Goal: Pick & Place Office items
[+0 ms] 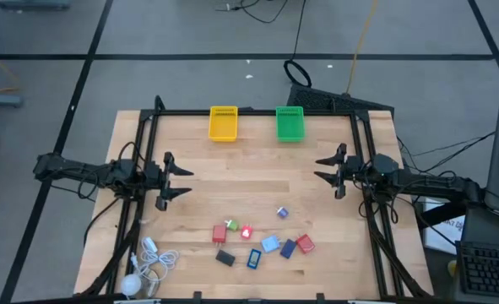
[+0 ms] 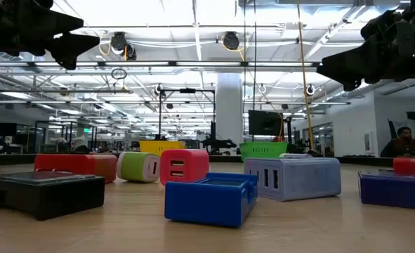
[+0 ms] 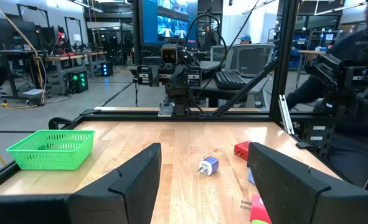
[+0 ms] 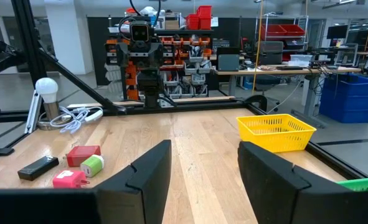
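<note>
Wooden table [image 1: 257, 181]: the office items [image 1: 262, 237] lie clustered near its front edge — about nine, count uncertain. Left gripper [image 1: 178, 181] and right gripper [image 1: 325, 168] hover at opposite sides, jaws open, empty, well apart from the items.

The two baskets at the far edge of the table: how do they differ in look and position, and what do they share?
The yellow basket sits toward the left arm's side, the green basket toward the right arm's side. The yellow one looks slightly wider from above and the green one narrower. In the pictures, neither basket shows anything inside. Both are open-topped mesh plastic baskets standing upright, side by side but apart, far from the small office items scattered near the table's front edge.
</note>
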### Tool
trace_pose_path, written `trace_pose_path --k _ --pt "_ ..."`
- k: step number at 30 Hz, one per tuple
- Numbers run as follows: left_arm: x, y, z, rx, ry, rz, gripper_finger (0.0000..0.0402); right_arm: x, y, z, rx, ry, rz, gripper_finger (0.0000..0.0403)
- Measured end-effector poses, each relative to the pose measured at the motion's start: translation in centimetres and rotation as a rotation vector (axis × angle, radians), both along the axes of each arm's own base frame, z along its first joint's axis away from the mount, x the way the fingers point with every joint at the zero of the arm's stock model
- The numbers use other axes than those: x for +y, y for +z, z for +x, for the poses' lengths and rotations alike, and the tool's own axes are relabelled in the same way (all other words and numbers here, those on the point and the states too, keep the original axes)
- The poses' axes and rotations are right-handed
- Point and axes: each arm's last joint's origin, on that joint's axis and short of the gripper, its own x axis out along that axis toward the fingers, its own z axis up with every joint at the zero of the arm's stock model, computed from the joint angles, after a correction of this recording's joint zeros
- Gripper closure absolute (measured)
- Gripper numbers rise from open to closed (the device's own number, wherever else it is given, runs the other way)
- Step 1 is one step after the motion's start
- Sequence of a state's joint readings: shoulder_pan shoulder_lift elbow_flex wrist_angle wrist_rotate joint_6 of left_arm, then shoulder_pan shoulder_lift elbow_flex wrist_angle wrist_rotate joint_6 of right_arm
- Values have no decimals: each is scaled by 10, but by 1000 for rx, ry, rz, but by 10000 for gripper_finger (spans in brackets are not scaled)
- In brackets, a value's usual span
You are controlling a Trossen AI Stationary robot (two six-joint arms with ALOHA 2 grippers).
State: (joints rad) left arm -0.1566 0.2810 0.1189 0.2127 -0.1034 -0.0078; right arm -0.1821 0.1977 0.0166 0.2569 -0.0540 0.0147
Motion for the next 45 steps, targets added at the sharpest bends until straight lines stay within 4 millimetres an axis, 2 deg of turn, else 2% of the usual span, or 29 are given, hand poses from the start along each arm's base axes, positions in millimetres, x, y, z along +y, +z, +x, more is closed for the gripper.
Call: trace_pose_path --k 45 --pt "0 0 0 0 0 0 158 0 1 0 -11 1 4 231"
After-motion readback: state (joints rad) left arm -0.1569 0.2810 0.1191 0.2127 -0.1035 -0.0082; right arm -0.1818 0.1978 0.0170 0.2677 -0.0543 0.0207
